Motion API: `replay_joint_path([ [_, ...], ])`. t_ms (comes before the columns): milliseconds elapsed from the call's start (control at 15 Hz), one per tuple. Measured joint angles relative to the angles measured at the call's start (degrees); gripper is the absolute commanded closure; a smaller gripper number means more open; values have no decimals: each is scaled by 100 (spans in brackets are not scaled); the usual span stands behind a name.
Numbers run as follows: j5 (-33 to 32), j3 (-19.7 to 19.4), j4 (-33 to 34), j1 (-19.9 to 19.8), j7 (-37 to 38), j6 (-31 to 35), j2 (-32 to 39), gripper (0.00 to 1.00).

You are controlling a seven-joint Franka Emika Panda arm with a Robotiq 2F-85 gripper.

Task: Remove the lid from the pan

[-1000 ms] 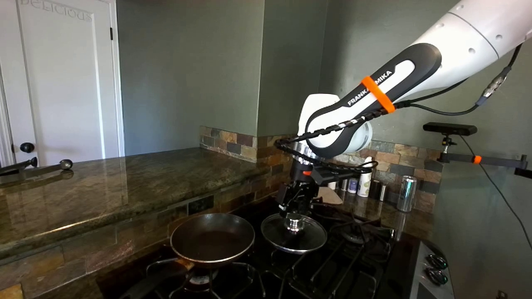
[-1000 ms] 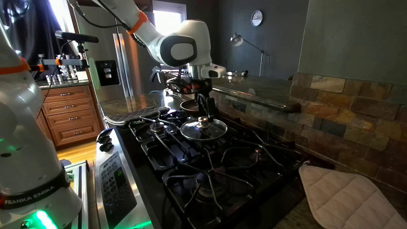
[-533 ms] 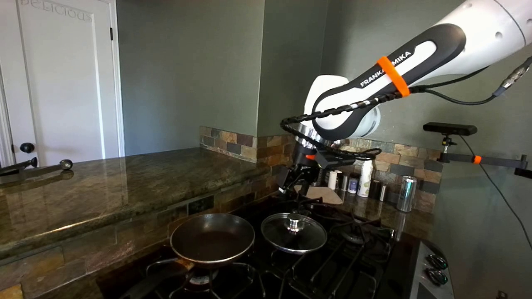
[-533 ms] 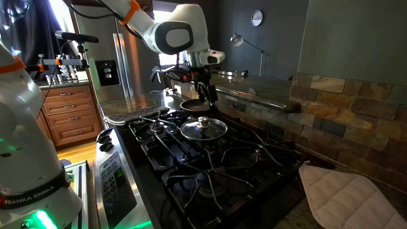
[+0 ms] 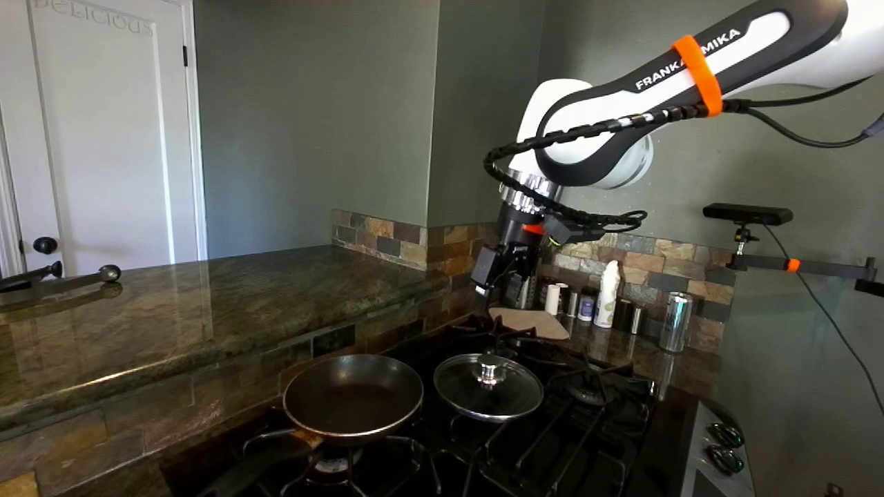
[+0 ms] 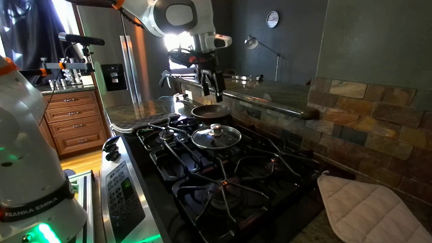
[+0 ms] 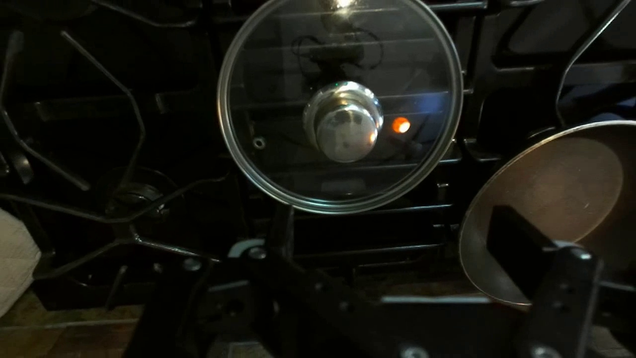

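The lid (image 5: 459, 386), round glass with a shiny metal rim and a metal knob, lies flat on the stove grates in both exterior views (image 6: 202, 141). It fills the upper middle of the wrist view (image 7: 278, 89). The pan (image 5: 352, 400), dark with a brownish inside, stands uncovered on the burner beside the lid. It also shows behind the lid in an exterior view (image 6: 211, 112) and at the right of the wrist view (image 7: 571, 184). My gripper (image 6: 212, 96) is open and empty, raised above the stove, apart from both; in the wrist view its fingers (image 7: 396, 219) are spread wide.
The black stove grates (image 6: 222, 182) surround the lid. A raised stone counter (image 5: 242, 297) runs behind the pan. A pale pot holder (image 6: 371, 206) lies at the stove's end, near several bottles (image 5: 606, 297) and a steel canister (image 5: 677, 322). The pan's handle (image 5: 255, 466) sticks outward.
My gripper was down at the lid's knob; it has risen well clear, and its fingers now show apart. The lid and the pan have stayed in place.
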Motion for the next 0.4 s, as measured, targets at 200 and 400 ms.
replay_joint_path([
  [200,-7,17,57,0,-43,-157,-92,0],
  [400,-7,24,86,0,-43,-187,-115,0],
])
